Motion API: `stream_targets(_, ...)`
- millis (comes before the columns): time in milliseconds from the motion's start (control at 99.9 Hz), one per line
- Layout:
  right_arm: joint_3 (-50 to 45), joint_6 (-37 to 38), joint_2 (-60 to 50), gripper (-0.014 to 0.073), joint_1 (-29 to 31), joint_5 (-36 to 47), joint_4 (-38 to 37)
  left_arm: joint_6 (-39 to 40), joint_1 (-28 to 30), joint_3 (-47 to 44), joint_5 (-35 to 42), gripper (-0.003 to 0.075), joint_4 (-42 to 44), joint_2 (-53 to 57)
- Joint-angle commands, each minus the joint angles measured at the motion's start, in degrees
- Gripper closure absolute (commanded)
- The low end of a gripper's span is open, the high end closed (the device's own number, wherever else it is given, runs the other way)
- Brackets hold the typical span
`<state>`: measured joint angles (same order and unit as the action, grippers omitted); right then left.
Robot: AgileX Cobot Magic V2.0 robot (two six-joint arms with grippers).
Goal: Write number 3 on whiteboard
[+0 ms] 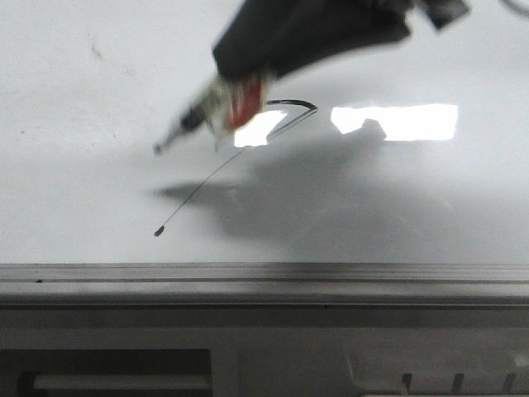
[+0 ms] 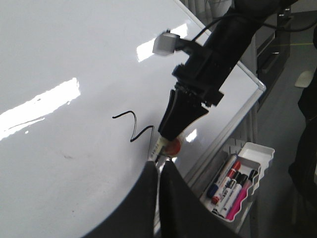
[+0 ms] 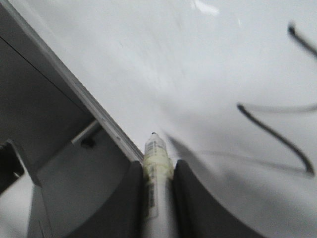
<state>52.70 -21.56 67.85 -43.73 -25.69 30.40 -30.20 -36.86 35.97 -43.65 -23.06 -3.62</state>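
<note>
The whiteboard (image 1: 74, 190) fills the front view. The number 3 (image 1: 296, 109) is a black zigzag stroke on it, with a thin faint tail running down-left to a dot (image 1: 158, 232). My right gripper (image 1: 235, 87) is shut on a white black-tipped marker (image 1: 194, 120), blurred, its tip left of the stroke. In the right wrist view the marker (image 3: 157, 153) sits between the fingers, with the stroke (image 3: 277, 136) to one side. In the left wrist view the stroke (image 2: 132, 126) lies beside the right gripper (image 2: 171, 136). My left gripper (image 2: 159, 166) is shut and empty, away from the marker.
A grey metal edge rail (image 1: 264, 273) runs along the board's lower edge. A white tray (image 2: 257, 151) with several coloured markers (image 2: 230, 186) hangs below the board's edge. Bright light reflections (image 1: 405, 121) lie on the board.
</note>
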Motion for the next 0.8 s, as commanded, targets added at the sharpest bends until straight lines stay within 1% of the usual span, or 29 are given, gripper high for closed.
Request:
stream_targets(0,6.5,-1.7,-7.7,0.0634,-1.1,0.0,-0.4,0.6,0.2,1.3,8.4,0.069,-3.3,-1.5)
stream_targets(30,8.0,-1.7,-9.2,0.0634,-1.4,-0.3,-0.7,0.6,0.2,1.3,9.9,0.0653,-3.7,-2.0)
stream_targets(80,10.4,-1.7,-11.4,0.0634,-1.7,-0.6,-1.4,0.6,0.2,1.3,12.3,0.0566,-4.6,-3.5)
stream_targets(120,12.5,-1.7,-12.6,0.0634,-1.8,-1.3,-2.2,0.6,0.2,1.4,13.5,0.0472,-5.4,-5.3)
stream_targets(130,12.8,-1.7,-12.8,0.0634,-1.8,-1.4,-2.3,0.6,0.2,1.5,13.8,0.0439,-5.6,-5.6)
stream_targets(150,13.8,-1.7,-13.0,0.0634,-1.8,-2.1,-3.0,0.6,0.2,1.8,13.9,0.0406,-5.9,-6.8)
stream_targets(160,14.4,-1.7,-13.2,0.0634,-1.8,-2.7,-3.5,0.6,0.2,1.9,13.9,0.0374,-6.3,-7.6)
stream_targets(200,15.9,-1.7,-13.2,0.0634,-1.8,-4.6,-4.5,0.5,0.2,2.6,13.6,0.0295,-7.7,-9.8)
stream_targets(250,17.5,-1.7,-13.1,0.0634,-1.8,-8.5,-6.9,-0.3,0.2,3.9,12.4,0.0245,-10.5,-13.4)
stream_targets(290,18.1,-1.8,-12.8,0.0634,-1.8,-10.9,-8.2,-2.5,0.2,5.3,10.6,0.0239,-12.9,-16.7)
stream_targets(330,18.3,-2.5,-12.2,0.0634,-1.8,-13.3,-9.2,-6.8,0.2,6.6,8.5,0.0246,-16.0,-20.1)
stream_targets(420,18.3,-7.5,-11.1,0.0634,-1.9,-19.0,-9.4,-16.2,0.2,10.6,2.2,0.0288,-21.4,-27.3)
stream_targets(470,18.3,-9.9,-10.5,0.0634,-2.1,-21.0,-9.4,-19.0,0.2,12.8,-0.6,0.0314,-23.2,-31.0)
stream_targets(580,18.3,-14.6,-10.1,0.0634,-4.0,-21.7,-9.4,-20.9,0.2,17.7,-6.2,0.0346,-23.9,-38.3)
stream_targets(710,18.3,-19.1,-10.0,0.0635,-7.4,-19.5,-9.4,-20.9,0.2,22.5,-11.1,0.0347,-23.9,-44.9)
stream_targets(790,18.3,-19.7,-10.0,0.0635,-8.8,-18.4,-9.4,-20.9,0.2,24.7,-12.8,0.0347,-23.9,-48.2)
